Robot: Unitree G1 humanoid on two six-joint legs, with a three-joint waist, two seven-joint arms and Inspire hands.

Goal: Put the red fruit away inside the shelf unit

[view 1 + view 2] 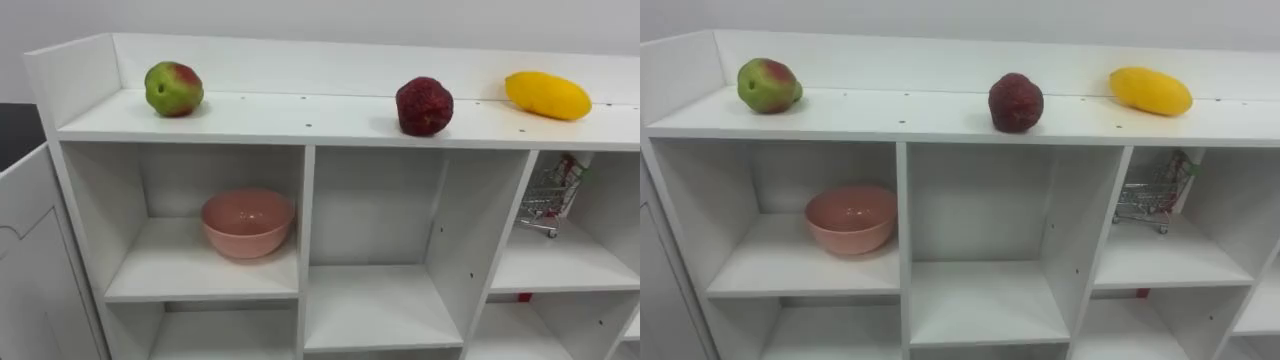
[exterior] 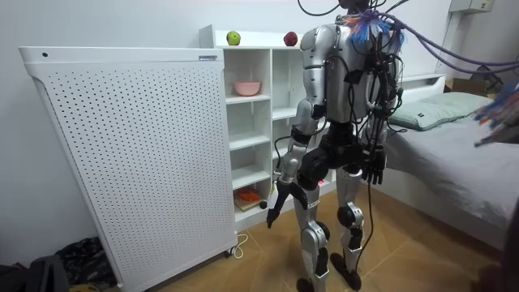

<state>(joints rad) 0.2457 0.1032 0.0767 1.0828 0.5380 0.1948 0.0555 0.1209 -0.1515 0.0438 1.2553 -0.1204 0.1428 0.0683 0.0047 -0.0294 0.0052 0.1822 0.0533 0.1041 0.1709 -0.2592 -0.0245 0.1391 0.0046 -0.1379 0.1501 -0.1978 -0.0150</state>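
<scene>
A white closet [image 1: 300,122] stands between a perforated panel [image 2: 130,154] and a bed [image 2: 454,154]. On its top, well apart, lie an apple [image 1: 173,89], a dark red fruit [image 1: 424,106] and a mango [image 1: 547,95]. A pink bowl [image 1: 247,222] and a toy cart [image 1: 550,195] sit in compartments below. The robot faces the shelves. Its left hand [image 2: 276,199] hangs empty with loose, straight fingers. Its right hand [image 2: 375,166] hangs at the hip; I cannot tell its state.

The light is bright and soft, and it comes from above. The top of the white closet [image 1: 350,122] looks pale and has no hard glare. Small dark shadows sit right under the green apple [image 1: 173,88], the red fruit [image 1: 424,105] and the yellow fruit [image 1: 547,95]. The boxes get grayer toward the back. The pink bowl [image 1: 247,222] has a faint shadow under it. In the room view, the white panel [image 2: 138,154] on the left is evenly lit, and the floor [image 2: 243,268] at the bottom is darker.
</scene>
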